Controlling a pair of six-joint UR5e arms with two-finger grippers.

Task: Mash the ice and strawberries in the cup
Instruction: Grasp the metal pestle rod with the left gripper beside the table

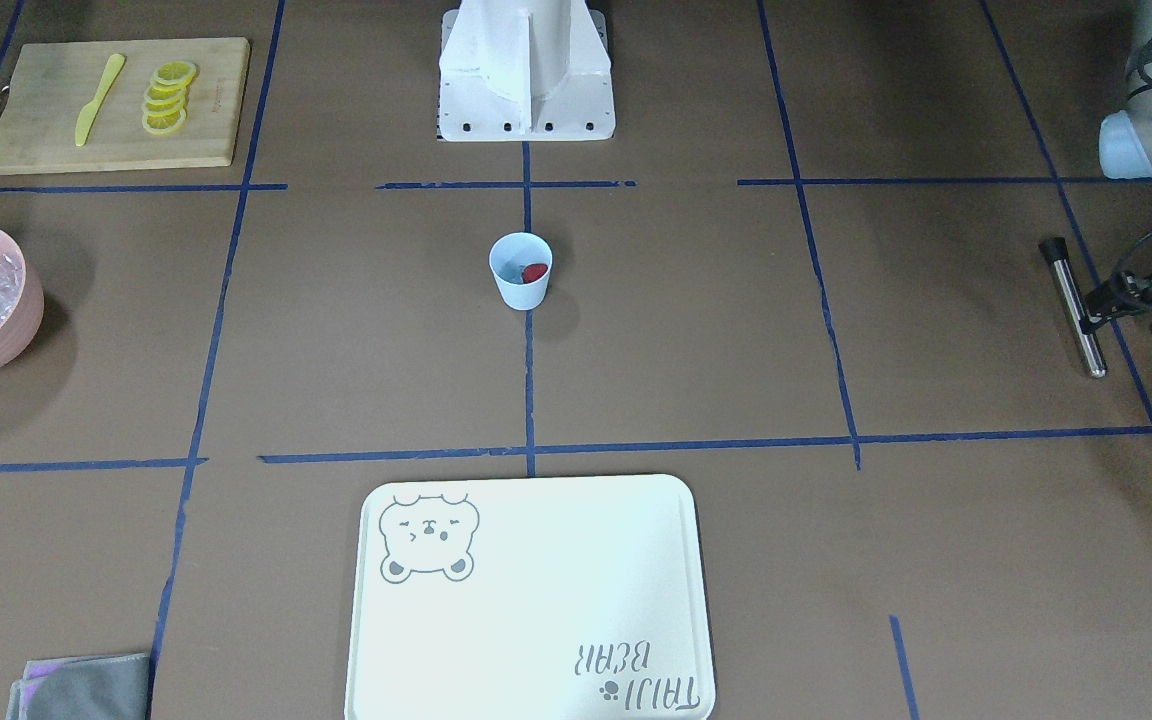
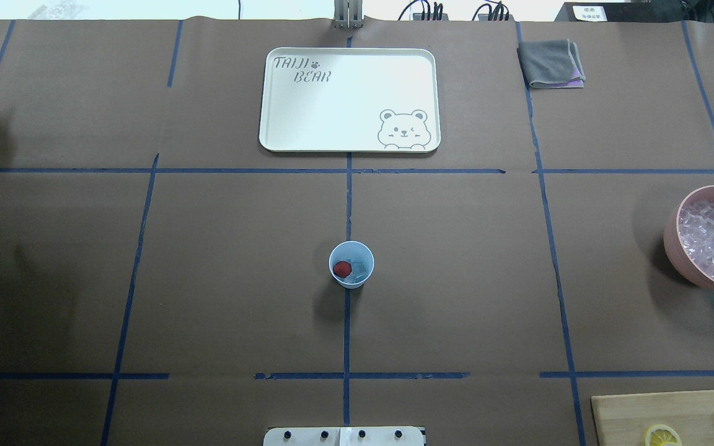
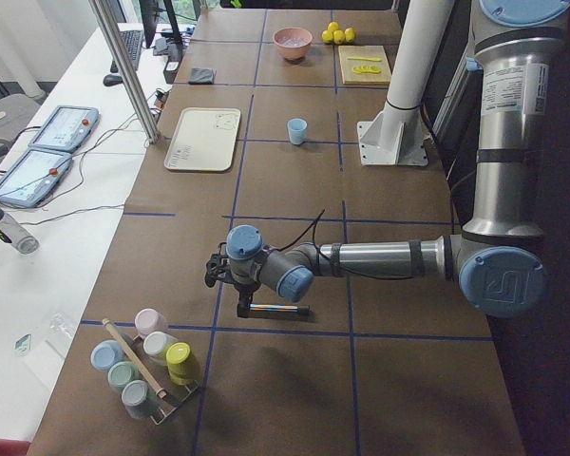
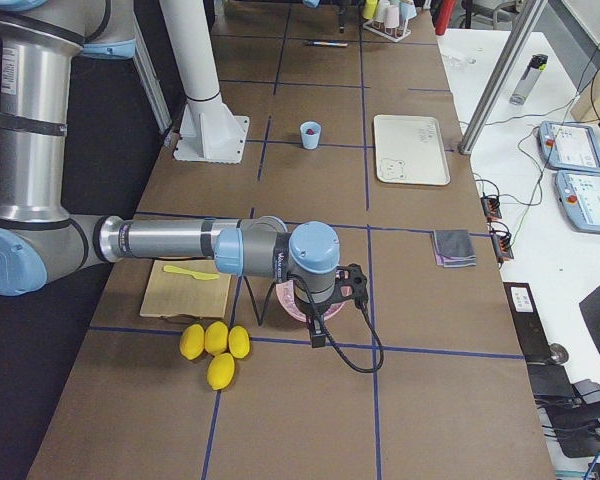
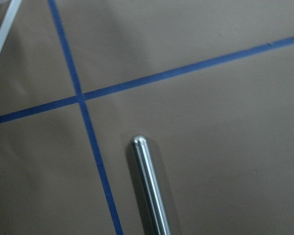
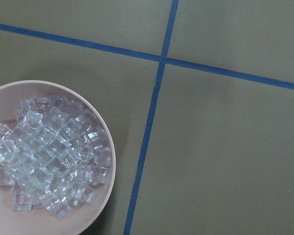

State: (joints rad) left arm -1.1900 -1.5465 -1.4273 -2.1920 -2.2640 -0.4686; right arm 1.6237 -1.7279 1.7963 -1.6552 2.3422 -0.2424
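Strawberry (image 1: 534, 271) and ice (image 2: 360, 267) in cup (image 1: 520, 292). Left fingers (image 1: 1108, 297) beside metal rod (image 1: 1076, 310), right fingers (image 4: 313, 318) over pink bowl (image 2: 673, 238). Cannot tell whether spread or pressed.

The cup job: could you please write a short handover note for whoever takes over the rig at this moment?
Left gripper: at the metal rod, which lies flat on the table; open or shut unclear.
Right gripper: above the pink bowl; state unclear.
Cup: upright at table centre, holding the strawberry and a few ice cubes.
Done: the cup is loaded.
Left: pick up the rod and mash the contents; the strawberry looks whole.
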